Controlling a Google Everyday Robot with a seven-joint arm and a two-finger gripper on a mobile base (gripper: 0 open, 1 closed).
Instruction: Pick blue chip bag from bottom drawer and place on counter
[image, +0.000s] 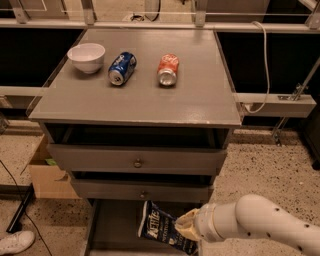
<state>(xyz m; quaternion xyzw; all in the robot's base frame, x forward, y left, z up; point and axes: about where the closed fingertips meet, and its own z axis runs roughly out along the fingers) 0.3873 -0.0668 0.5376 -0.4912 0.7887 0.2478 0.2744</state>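
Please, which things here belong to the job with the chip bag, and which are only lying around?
For the job:
chip bag, in the open bottom drawer; counter; end effector, low, at the bag's right edge.

Lying about:
bowl, blue can and orange can on the counter; cardboard box and shoe on the floor.
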